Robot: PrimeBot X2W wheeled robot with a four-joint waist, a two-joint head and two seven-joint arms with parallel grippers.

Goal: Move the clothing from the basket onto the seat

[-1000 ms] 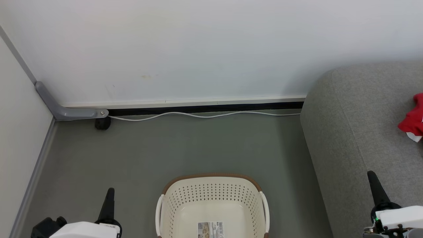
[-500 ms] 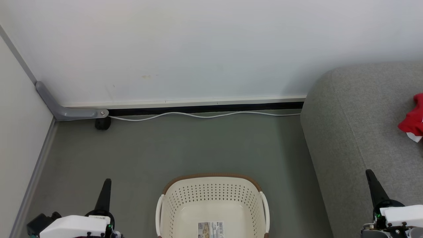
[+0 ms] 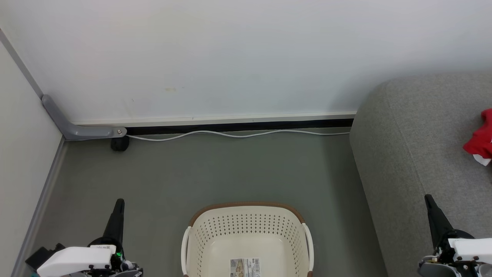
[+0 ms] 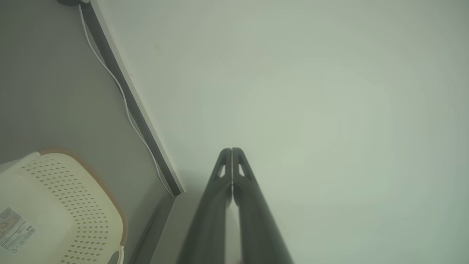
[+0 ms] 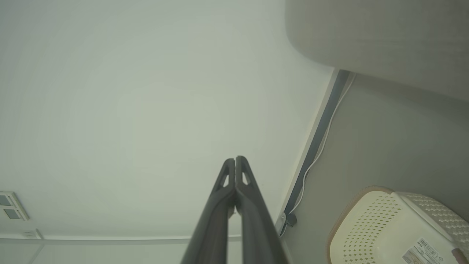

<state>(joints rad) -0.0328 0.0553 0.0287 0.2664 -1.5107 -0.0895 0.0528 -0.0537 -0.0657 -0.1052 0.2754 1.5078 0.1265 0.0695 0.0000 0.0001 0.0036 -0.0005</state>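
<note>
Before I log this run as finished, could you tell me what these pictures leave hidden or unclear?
1. Head view: clothing on the seat, cut off by the right edge.
2. Head view: near part of the basket, cut off by the bottom edge.
3. Head view: print on the label, too small to read.

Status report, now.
Shut, empty: left gripper, right gripper. In basket, label alone; clothing on seat. Beyond, cable by wall, no obstacle.

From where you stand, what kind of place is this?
Probably a home-like living room: a grey sofa with red clothing on it, and a laundry basket on the floor.
</note>
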